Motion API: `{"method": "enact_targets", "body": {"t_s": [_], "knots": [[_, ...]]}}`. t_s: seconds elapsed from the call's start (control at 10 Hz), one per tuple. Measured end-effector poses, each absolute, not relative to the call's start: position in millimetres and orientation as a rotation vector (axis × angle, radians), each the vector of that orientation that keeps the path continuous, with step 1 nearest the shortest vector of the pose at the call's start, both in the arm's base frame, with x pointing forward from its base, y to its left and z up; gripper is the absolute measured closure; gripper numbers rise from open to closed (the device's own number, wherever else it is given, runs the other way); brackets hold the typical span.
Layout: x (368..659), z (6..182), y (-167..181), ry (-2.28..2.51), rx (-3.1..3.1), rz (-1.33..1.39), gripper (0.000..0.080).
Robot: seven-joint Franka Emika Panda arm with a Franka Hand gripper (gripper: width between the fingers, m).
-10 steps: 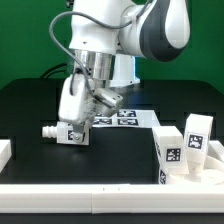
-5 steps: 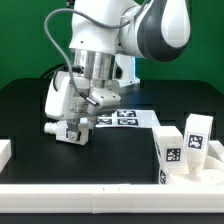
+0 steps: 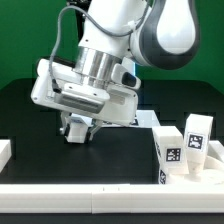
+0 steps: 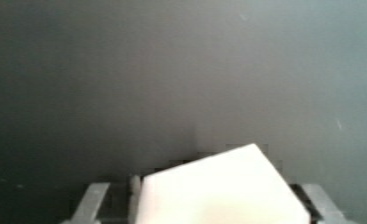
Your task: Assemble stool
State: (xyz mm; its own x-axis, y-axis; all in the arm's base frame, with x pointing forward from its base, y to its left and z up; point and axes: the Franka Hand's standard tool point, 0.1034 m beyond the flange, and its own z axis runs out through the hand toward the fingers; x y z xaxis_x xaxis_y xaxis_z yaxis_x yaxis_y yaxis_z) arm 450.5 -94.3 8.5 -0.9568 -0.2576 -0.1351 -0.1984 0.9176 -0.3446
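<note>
My gripper (image 3: 82,124) is shut on a white stool leg (image 3: 73,131) and holds it just above the black table, left of centre in the exterior view. A black-and-white tag shows on the leg's upper face. The arm's tilted white hand hides most of the leg. In the wrist view the leg (image 4: 215,185) is a pale block wedged between the two grey fingers (image 4: 102,200), and my gripper (image 4: 201,206) shows only black table beyond it.
Two more tagged white legs (image 3: 169,152) (image 3: 197,133) stand at the exterior view's right against a white rail (image 3: 100,190) along the front edge. The marker board (image 3: 146,120) lies behind the arm. A white block (image 3: 5,152) sits at the left edge.
The leg was already in the grip a second ago; it is still held at the same height. The hand has swung round and tilted.
</note>
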Motion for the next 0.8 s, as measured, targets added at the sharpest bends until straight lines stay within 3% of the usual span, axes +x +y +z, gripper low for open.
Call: {"method": "enact_targets", "body": {"t_s": [0.4,0.7,0.8], "knots": [[447,16.4,-108,2.870,0.116,-0.592,0.0475],[480,19.0,-95,2.830,0.117,-0.508,0.0475],[480,19.2,-99,2.834,0.096,-0.516,0.0373]]}}
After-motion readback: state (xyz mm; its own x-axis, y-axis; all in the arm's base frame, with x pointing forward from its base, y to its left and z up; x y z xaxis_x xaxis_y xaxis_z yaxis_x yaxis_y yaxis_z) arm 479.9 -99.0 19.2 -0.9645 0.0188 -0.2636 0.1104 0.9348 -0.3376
